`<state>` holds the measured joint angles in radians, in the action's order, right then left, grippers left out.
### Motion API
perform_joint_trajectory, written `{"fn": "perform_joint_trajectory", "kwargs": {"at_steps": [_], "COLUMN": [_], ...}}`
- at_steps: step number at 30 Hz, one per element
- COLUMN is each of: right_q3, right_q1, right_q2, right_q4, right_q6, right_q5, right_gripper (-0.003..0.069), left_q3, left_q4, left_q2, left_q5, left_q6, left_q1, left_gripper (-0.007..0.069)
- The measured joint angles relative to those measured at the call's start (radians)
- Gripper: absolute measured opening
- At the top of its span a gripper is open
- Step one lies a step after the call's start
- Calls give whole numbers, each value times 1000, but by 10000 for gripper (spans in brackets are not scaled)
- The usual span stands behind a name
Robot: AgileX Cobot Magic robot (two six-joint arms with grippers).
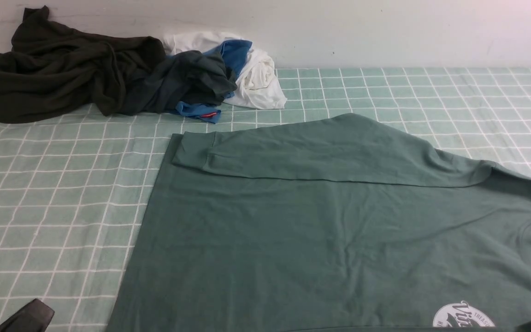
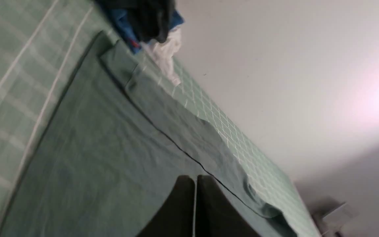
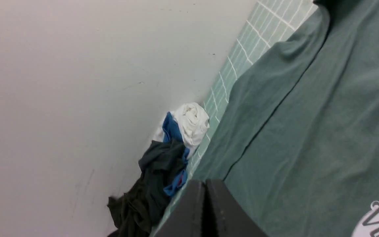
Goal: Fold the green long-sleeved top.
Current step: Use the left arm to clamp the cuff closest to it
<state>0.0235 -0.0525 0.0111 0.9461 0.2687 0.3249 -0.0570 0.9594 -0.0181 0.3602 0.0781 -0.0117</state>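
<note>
The green long-sleeved top lies flat on the checked cloth, neck toward the right, with its far sleeve folded across the body and its cuff at the left. A round white logo shows at the front edge. My left gripper hovers above the checked cloth, left of the top, jaws pressed together and empty; in the front view only its dark tip shows at the bottom left. My right gripper is likewise shut and empty above the top, near the logo.
A pile of clothes sits at the back left against the wall: a very dark olive garment, a charcoal one, blue cloth and a white one. The green checked cloth covers the table.
</note>
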Motion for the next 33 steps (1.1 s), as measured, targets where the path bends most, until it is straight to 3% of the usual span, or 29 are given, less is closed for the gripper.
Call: {"fn": "perform_joint_trajectory", "kwargs": {"at_steps": [1,3,5,7,9,15,20,21,23,25,27,33], "right_q3": [0,1,1,1,-13,-231,-483,-582,-629,-718,-748,-758], "right_q1": [0,0,0,0,0,0,3,13,22,52,87,242], "right_q2": [0,0,0,0,0,-117,-340,-456,-512,-647,-729,-900], "right_q4": [3,21,24,23,5,-107,-266,-333,-367,-442,-497,-631], "right_q6": [-3,-22,-70,-117,-248,-541,-682,-702,-705,-710,-699,-626], "right_q5": [-4,-53,-73,-73,-49,48,331,479,544,775,865,912], "right_gripper": [-14,-14,-14,-14,-14,-14,-14,-14,-14,-14,-14,-14], "left_q3": [-7,-95,-183,-221,-350,-646,-803,-827,-831,-830,-825,-783], "left_q4": [-5,-45,-131,-183,-363,-716,-912,-959,-966,-978,-959,-905], "left_q2": [0,10,97,151,317,667,856,916,950,1041,1114,1304], "left_q5": [7,59,136,177,317,675,801,813,820,836,836,740], "left_q6": [33,210,287,288,279,272,201,171,159,135,130,138], "left_q1": [0,0,-1,-1,-1,-19,-173,-258,-294,-398,-451,-525], "left_gripper": [-3,-3,-3,-3,-3,-3,0,12,20,65,108,277]}}
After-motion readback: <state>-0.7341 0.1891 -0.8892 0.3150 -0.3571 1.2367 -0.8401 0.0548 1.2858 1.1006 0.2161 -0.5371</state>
